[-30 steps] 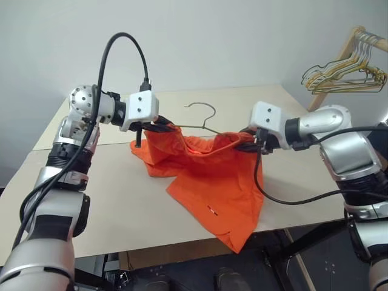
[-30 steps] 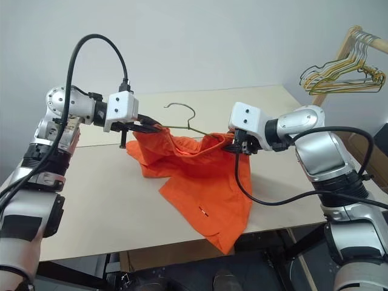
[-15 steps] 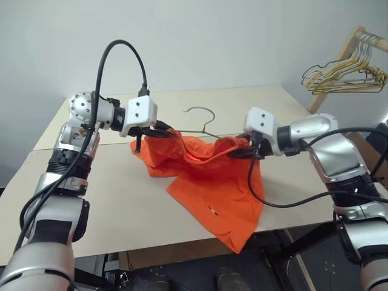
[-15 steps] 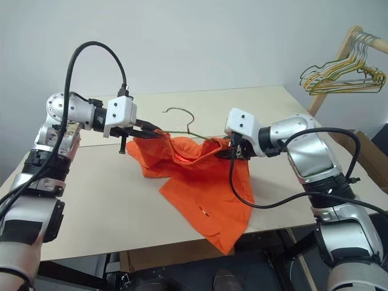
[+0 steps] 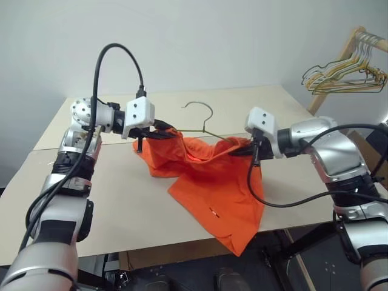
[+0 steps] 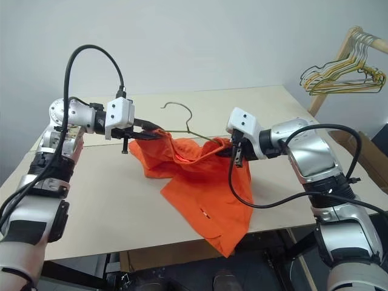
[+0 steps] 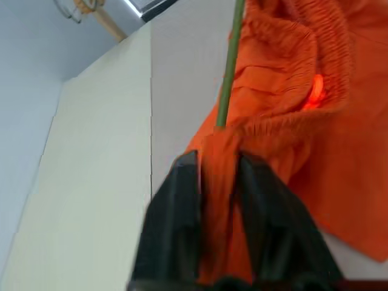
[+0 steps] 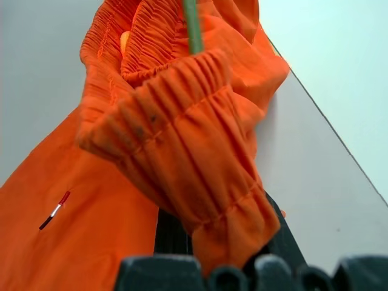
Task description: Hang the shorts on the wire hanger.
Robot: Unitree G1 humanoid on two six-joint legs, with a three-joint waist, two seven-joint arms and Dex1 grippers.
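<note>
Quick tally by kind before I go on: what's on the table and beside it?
Orange shorts: 1
Single wire hanger, threaded into the waistband: 1
Wooden rack with a bunch of yellow and green wire hangers: 1
Table: 1
Total: 4

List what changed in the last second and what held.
The right gripper rolled at the wrist and tightened on the waistband of the shorts. The left gripper loosened a little but still pinches the fabric. Shorts, wire hanger and table stayed put.
</note>
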